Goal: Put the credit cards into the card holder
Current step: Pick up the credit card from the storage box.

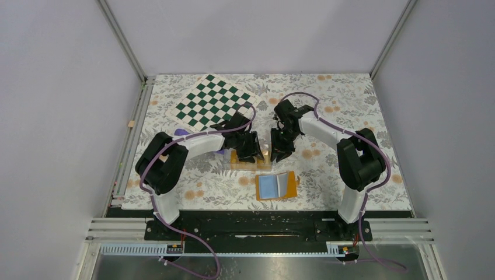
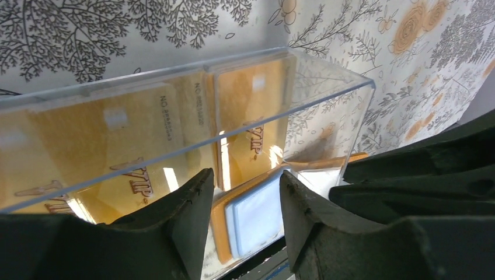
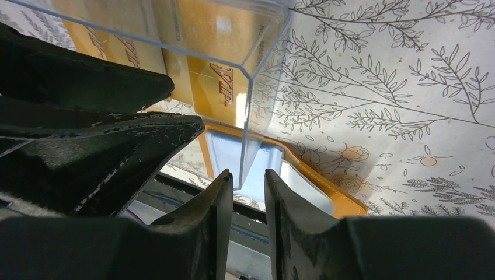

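Observation:
Several gold credit cards (image 2: 146,140) marked VIP stand in a clear plastic box (image 1: 251,162) at mid-table. The card holder (image 1: 275,185) lies open just in front of the box, orange outside and light blue inside. My left gripper (image 1: 248,149) is at the box's right half and my right gripper (image 1: 280,149) at its right end. In the left wrist view the left gripper (image 2: 242,178) stands open under the box's rim, with the card holder (image 2: 251,216) showing through the gap. The right gripper (image 3: 248,175) has a narrow gap, with the box's corner (image 3: 242,175) reaching between its tips.
A green-and-white chessboard (image 1: 211,102) lies at the back left of the flowered tablecloth (image 1: 350,105). Metal frame rails (image 1: 131,134) run along the table's left side and front edge. Both arms crowd the box from behind.

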`<control>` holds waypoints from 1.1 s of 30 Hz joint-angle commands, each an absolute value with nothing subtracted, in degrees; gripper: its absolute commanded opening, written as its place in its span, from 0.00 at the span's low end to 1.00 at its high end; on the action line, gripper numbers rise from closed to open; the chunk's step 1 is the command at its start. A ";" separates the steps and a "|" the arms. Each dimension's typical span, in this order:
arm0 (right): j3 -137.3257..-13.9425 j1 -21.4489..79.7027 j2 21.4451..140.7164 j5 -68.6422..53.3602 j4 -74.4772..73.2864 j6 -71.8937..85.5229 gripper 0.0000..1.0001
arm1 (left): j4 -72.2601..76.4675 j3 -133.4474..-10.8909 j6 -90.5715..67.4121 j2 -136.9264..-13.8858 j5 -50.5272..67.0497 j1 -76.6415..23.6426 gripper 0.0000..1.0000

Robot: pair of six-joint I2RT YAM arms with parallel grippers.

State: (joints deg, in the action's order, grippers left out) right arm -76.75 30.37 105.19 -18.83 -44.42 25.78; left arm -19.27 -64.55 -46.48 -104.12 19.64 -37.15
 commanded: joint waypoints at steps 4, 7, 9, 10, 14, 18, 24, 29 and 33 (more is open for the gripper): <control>-76.54 30.33 106.08 -20.13 -44.54 25.46 0.27 | -15.10 -64.56 -47.89 -105.65 19.82 -37.82 0.41; -76.62 30.37 106.17 -20.36 -44.53 25.49 0.24 | -15.24 -64.52 -47.90 -106.28 19.20 -38.03 0.38; -76.71 30.38 106.25 -20.48 -44.56 25.44 0.23 | -15.69 -64.68 -47.90 -106.55 18.14 -38.26 0.37; -76.73 30.34 106.32 -20.62 -44.57 25.48 0.22 | -16.03 -64.81 -47.83 -106.67 17.76 -38.34 0.37; -76.73 30.31 106.50 -21.06 -44.55 25.47 0.20 | -16.51 -65.37 -47.64 -107.42 17.32 -38.69 0.35; -76.69 30.40 106.44 -21.21 -44.58 25.40 0.18 | -16.63 -65.96 -47.48 -107.92 17.43 -39.02 0.24; -76.74 30.28 106.12 -21.62 -44.61 25.48 0.17 | -19.09 -67.82 -45.81 -106.84 15.59 -39.87 0.09; -76.73 30.29 105.67 -21.80 -44.56 25.49 0.15 | -19.25 -69.08 -45.31 -105.55 15.43 -40.20 0.05; -76.77 30.35 105.68 -21.90 -44.69 25.42 0.15 | -19.57 -70.13 -45.03 -104.63 15.01 -40.54 0.03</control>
